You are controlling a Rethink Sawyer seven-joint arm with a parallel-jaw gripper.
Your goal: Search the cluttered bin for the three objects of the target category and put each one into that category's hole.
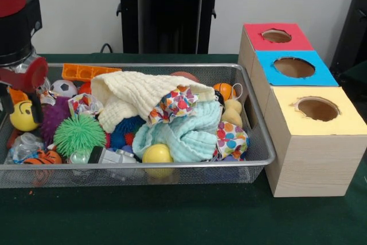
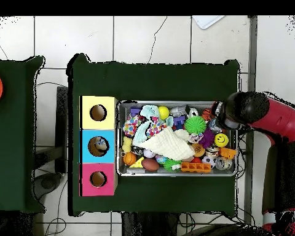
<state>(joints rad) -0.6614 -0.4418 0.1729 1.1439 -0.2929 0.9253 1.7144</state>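
Over the bin's (image 1: 252, 113) 9 o'clock end in the front view, the arm hangs low.
Jaws (image 1: 20, 104) hover above toys beside the smiley ball (image 1: 23, 116); their spread is hidden. Only overhead shows something inside the blue box's hole (image 2: 99, 145). Three boxes (image 1: 315, 142) stand at 3 o'clock.
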